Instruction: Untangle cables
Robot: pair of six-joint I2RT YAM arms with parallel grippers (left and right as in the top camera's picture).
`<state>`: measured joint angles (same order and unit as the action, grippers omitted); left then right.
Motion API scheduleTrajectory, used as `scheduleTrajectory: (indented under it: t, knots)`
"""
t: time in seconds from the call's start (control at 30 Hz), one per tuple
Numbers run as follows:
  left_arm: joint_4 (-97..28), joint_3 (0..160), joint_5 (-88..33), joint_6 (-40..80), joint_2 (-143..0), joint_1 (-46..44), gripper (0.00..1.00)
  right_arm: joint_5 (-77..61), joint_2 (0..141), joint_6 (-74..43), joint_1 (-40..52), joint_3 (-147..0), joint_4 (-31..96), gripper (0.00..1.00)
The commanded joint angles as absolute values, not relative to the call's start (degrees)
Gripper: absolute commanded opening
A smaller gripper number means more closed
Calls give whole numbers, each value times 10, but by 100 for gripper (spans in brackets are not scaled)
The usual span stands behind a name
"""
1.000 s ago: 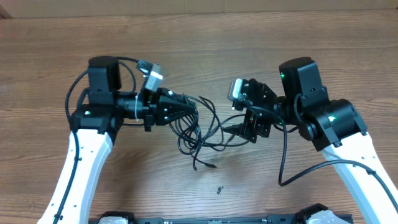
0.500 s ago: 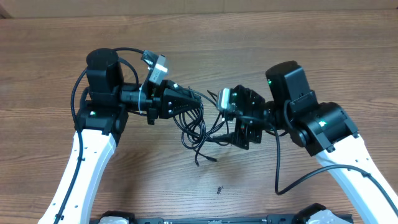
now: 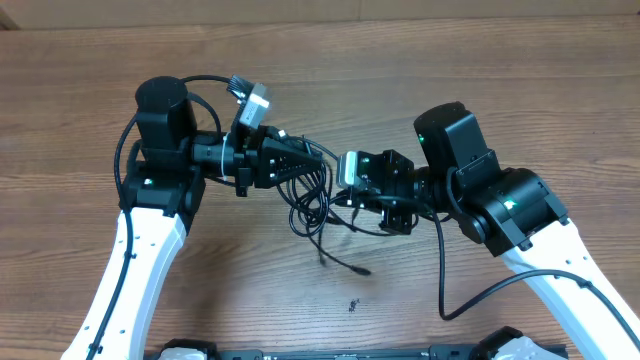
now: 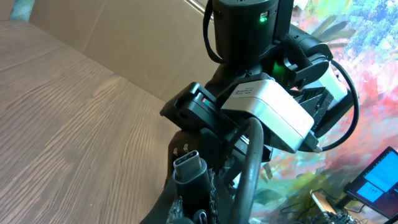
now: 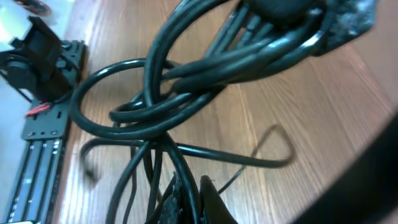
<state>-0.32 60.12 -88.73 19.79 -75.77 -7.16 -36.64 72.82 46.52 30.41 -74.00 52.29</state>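
Evidently the right hand (image 5: 186,200) pinches cables (image 5: 177,78) — camera label (image 4: 247,93) illegible.

You're looking at thin black cables (image 3: 312,205) bunching in a looped tangle, hanging partly above the table's (image 3: 500,90) middle, one plug end (image 3: 361,270) dangling in the air above it.

**Black cords on brown grain**

The cables (image 3: 318,200) are seen in black, one plug (image 4: 189,167) tipped silver. The table (image 3: 520,90) is marked by brown wood grain. The left arm (image 3: 140,250) and right arm (image 3: 570,270) are coloured white and black.
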Motion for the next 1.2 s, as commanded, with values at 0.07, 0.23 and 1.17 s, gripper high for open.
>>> scheduleTrajectory:
  t: [0.07, 0.23, 1.17]
  knots:
    - [-1, 604, -905, 221, -747, -77, 4, -305, 729, 429, 305, -750, 506, 4]
    - [0, 604, -905, 221, -747, -76, 4, -298, 729, 429, 304, -750, 510, 4]
    - [-1, 604, -905, 223, -747, 8, 4, -52, 729, 212, 116, -750, 545, 4]
